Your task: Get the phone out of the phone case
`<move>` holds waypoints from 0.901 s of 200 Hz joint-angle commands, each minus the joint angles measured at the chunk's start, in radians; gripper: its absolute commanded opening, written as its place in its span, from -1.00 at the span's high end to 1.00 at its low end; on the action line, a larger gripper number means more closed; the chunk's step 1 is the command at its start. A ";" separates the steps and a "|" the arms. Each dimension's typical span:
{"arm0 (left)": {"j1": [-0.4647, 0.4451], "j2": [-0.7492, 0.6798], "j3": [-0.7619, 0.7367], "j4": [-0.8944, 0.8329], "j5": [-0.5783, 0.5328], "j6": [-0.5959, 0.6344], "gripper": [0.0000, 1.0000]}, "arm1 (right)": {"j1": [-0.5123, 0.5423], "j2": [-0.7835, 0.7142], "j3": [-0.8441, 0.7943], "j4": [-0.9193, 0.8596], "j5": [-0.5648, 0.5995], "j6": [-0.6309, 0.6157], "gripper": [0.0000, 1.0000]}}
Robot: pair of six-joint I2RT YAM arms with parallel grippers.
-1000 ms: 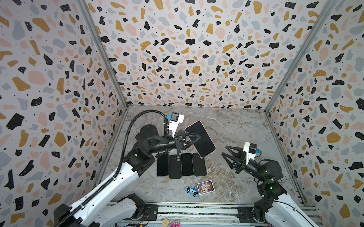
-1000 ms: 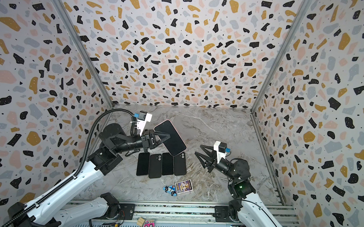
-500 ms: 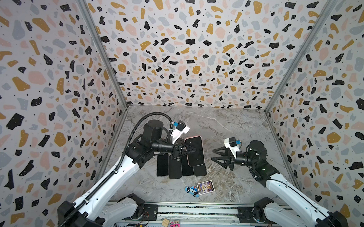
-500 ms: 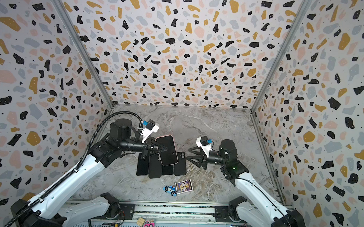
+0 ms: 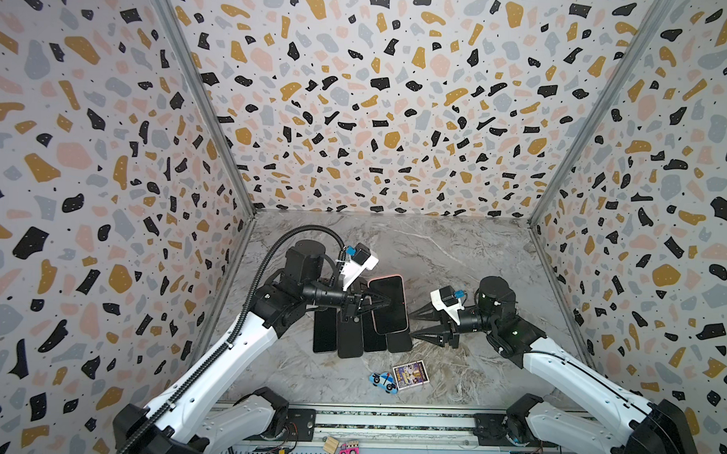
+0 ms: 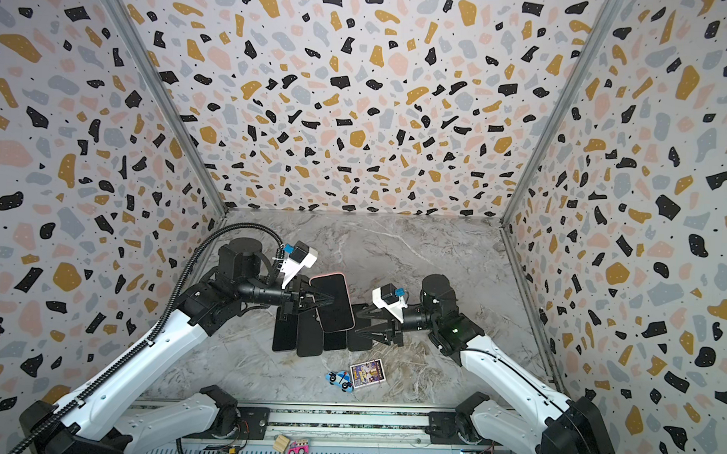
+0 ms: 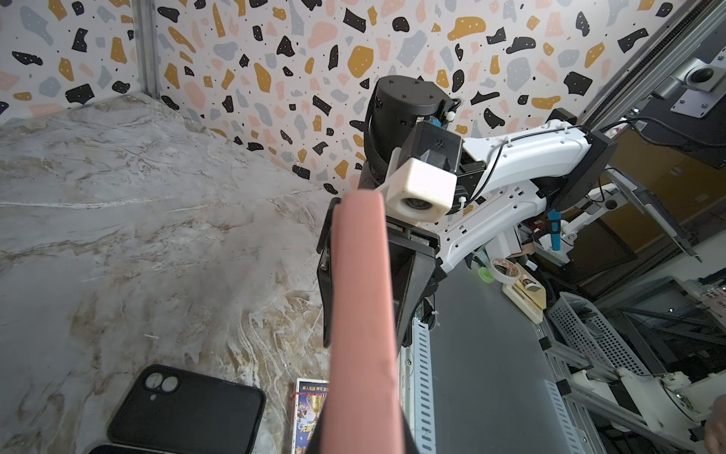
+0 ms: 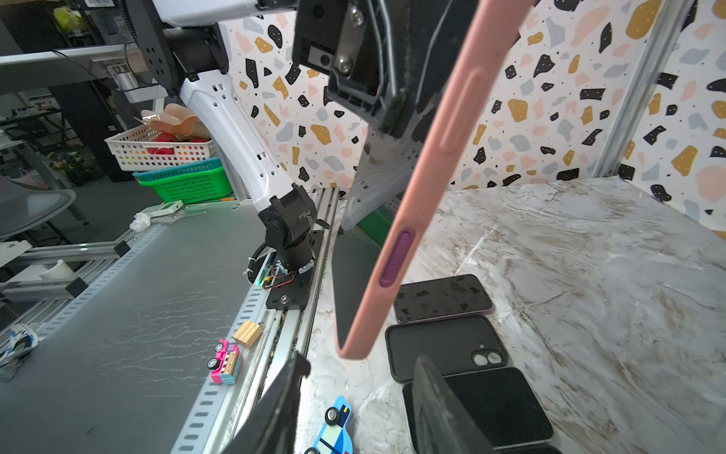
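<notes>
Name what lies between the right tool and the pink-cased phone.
Nothing; the right wrist view shows a bare gap between right tool and pink-cased phone.

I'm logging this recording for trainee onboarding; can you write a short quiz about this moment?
1. True or false: the left tool is shut on the pink-cased phone, lifted off the marble table.
2. The right tool is: A) shut on the phone; B) open, just beside the phone; C) shut and empty.
3. How many dark phones or cases lie in the row beneath the lifted phone?
Key: 1 true; 2 B; 3 four.
</notes>
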 commanded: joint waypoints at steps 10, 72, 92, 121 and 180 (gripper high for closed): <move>-0.002 -0.024 0.003 0.085 0.048 -0.013 1.00 | 0.011 0.020 0.031 0.030 -0.020 -0.006 0.08; 0.000 -0.021 -0.002 0.100 0.048 -0.028 1.00 | 0.018 0.036 0.045 0.054 -0.044 0.000 0.12; -0.001 -0.019 -0.003 0.101 0.047 -0.026 1.00 | 0.018 0.035 0.045 0.057 -0.045 0.004 0.12; 0.000 -0.019 -0.005 0.101 0.044 -0.028 1.00 | 0.018 0.039 0.047 0.071 -0.058 0.023 0.10; -0.001 -0.021 -0.017 0.109 0.044 -0.032 1.00 | 0.019 0.066 0.062 0.098 -0.062 0.054 0.15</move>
